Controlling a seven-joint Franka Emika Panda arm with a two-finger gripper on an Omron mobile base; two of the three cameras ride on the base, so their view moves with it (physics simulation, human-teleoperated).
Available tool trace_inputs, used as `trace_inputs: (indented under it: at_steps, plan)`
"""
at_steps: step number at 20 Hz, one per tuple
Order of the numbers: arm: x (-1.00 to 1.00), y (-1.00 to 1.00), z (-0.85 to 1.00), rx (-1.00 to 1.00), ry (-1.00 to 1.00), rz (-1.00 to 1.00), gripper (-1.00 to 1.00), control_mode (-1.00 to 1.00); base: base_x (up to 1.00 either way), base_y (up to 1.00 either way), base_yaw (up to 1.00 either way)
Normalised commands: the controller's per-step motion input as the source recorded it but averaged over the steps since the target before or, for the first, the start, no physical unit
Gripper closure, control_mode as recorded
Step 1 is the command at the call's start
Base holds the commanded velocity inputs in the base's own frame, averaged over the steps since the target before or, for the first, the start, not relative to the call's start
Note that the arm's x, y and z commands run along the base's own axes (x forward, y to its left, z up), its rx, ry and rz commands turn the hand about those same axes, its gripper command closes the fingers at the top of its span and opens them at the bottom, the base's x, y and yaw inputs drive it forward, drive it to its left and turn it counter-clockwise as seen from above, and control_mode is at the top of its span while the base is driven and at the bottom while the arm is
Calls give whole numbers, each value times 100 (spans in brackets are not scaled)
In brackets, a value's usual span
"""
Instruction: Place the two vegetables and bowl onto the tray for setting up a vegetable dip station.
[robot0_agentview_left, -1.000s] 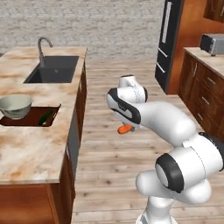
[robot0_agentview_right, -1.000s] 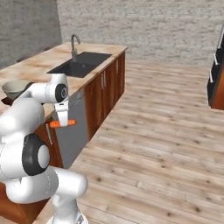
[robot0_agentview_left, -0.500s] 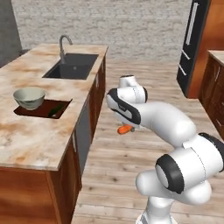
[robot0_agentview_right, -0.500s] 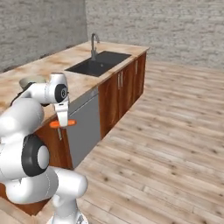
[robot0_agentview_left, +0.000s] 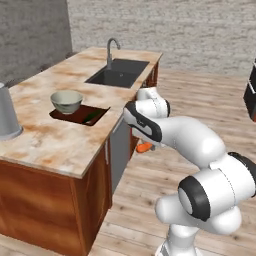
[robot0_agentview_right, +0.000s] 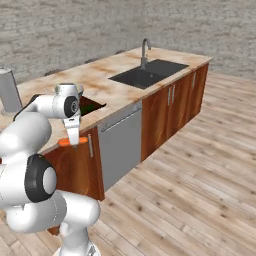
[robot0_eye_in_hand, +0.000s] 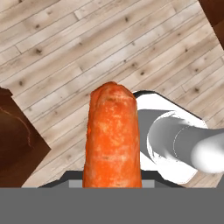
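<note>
Base turned left toward counter (robot0_agentview_left: 60, 140), carrot (robot0_agentview_right: 68, 142) held horizontally, off the counter's edge

A home kitchen: a long island with a pale marbled stone tabletop (robot0_agentview_left: 60, 140) over reddish-brown wooden cabinets (robot0_agentview_right: 170, 115), a dark inset sink (robot0_agentview_left: 117, 78) with a curved metal faucet (robot0_agentview_left: 111, 47), and a grey dishwasher front (robot0_agentview_right: 120, 145) set between the cabinet doors. Light wooden plank flooring (robot0_agentview_right: 200, 200) runs to a grey brick wall (robot0_agentview_left: 175, 25) at the back
</note>
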Motion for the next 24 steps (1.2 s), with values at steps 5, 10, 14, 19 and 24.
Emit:
trace_inputs:
  at_steps: [5,10,14,19,24]
  plan:
    - [0,0,0,0,0,0,100,100,13,-38,38]
    - [0,0,0,0,0,0,100,100,11,-40,35]
    - [0,0,0,0,0,0,100,100,11,-41,34]
    - [0,0,0,0,0,0,100,100,12,-48,24]
    - [0,0,0,0,0,0,100,100,11,-50,22]
